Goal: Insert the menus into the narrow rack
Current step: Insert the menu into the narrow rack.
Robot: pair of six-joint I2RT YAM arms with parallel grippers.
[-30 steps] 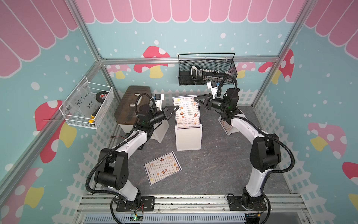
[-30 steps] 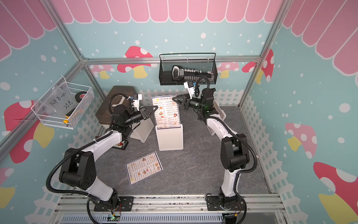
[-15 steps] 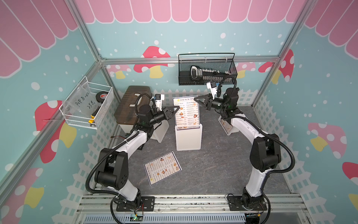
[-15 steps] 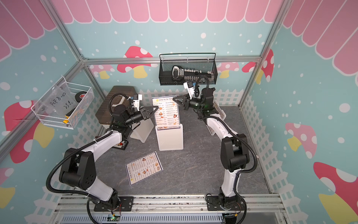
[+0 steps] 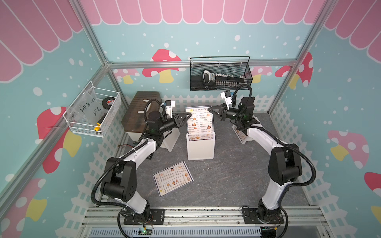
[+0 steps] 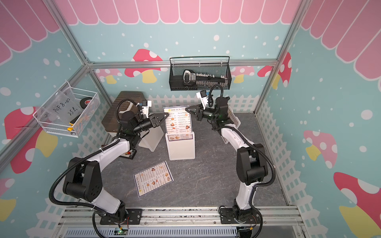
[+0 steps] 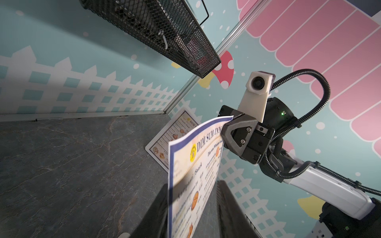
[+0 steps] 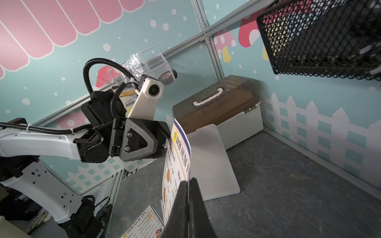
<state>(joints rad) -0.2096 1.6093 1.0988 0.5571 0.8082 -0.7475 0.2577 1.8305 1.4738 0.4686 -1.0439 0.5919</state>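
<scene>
One of the menus stands upright in the white narrow rack at mid-table. My right gripper is shut on its upper right corner; the left wrist view shows that pinch at the menu's top. My left gripper is open, with a finger on each side of the sheet's left edge. A second menu lies flat near the front. A third menu sits in a white stand on the table behind my right arm.
A white angled stand sits just left of the rack, under my left arm. A brown-lidded box is at the back left. A black mesh basket hangs on the back wall, a wire basket on the left wall.
My left gripper's jaws have parted from the menu's left edge, and the right gripper has closed tight on its corner. My left arm has barely moved, but my right arm has come down a little and the menu has slid deeper into the rack.
</scene>
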